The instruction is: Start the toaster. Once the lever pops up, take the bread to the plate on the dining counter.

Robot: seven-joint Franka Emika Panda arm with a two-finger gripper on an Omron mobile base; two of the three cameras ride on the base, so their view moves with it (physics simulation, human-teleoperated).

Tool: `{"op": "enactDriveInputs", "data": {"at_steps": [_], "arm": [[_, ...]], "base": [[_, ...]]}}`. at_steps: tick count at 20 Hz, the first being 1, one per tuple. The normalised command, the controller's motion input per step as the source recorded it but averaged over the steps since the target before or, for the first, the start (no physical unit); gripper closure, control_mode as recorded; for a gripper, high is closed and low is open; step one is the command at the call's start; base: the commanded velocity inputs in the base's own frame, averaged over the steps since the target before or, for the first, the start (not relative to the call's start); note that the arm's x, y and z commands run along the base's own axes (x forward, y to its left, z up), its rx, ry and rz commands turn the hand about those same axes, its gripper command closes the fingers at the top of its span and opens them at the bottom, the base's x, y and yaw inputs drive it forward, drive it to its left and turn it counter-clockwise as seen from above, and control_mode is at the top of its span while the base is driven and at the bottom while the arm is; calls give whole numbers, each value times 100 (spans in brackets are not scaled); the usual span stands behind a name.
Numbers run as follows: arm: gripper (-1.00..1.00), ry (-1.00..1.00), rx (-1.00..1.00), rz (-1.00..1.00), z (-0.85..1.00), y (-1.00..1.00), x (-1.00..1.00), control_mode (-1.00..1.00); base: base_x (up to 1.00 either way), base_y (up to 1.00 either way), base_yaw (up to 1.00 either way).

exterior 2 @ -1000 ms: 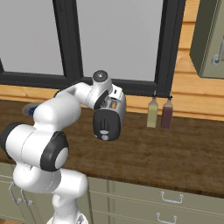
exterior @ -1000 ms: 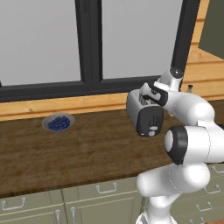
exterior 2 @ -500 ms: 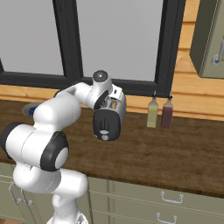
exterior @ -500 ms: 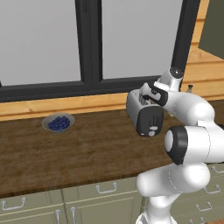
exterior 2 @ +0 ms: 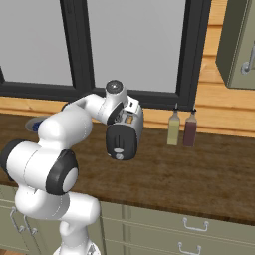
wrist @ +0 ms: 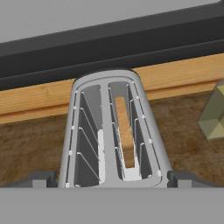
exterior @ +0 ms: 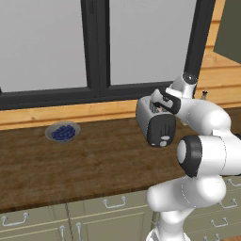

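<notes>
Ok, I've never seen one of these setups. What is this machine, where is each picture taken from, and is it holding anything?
It is a white robot arm in a rendered kitchen. Two cameras ride behind it, left and right; the third sits on its hand, looking down into the toaster. The hand hovers open above the toaster, holding nothing. One slot holds the bread. The wooden counter also carries a bowl of blueberries and two bottles.
</notes>
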Motion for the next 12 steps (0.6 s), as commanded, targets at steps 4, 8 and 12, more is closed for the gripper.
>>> {"op": "enactDriveInputs", "data": {"at_steps": [4,8,12], "arm": [[-100,0,0,0,0,0,0,-100],[-100,0,0,0,0,0,0,-100],[-100,0,0,0,0,0,0,-100]], "base": [[0,0,0],[0,0,0],[0,0,0]]}}
